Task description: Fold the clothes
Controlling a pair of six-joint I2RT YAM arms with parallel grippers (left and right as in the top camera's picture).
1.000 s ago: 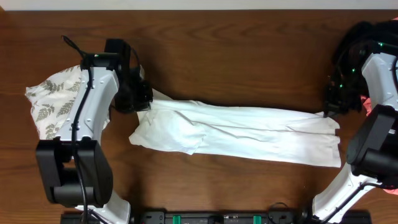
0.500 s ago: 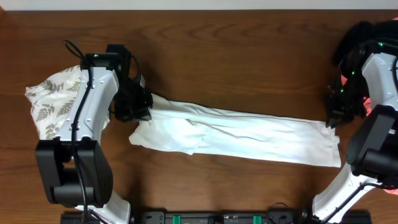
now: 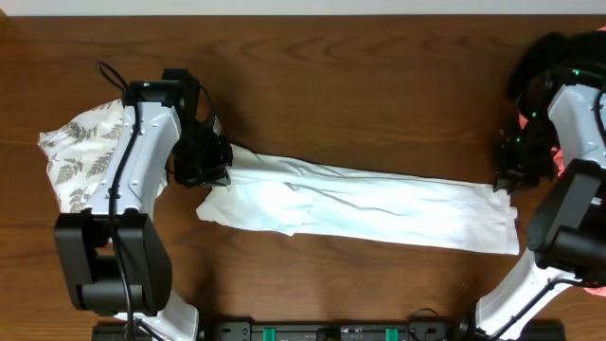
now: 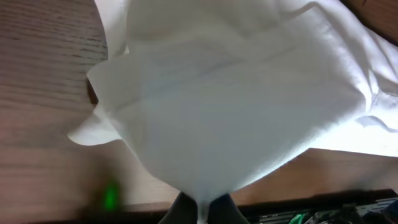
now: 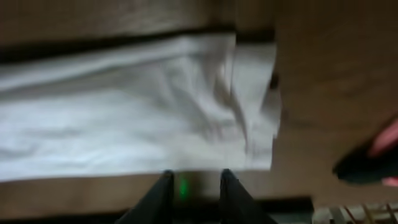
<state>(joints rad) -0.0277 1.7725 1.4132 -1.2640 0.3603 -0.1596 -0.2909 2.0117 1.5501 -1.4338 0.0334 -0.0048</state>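
R claw opened, white tee long, creased

No text legible; wrist views perhaps too blurred.

My left arm is smooth white shell links on a boxy black base, and a thin black cable is strung along its length. My right arm matches it, white casing over black joints, with small green lights glowing on it. Up close, the left fingers and right fingers are dark, tapered prongs.
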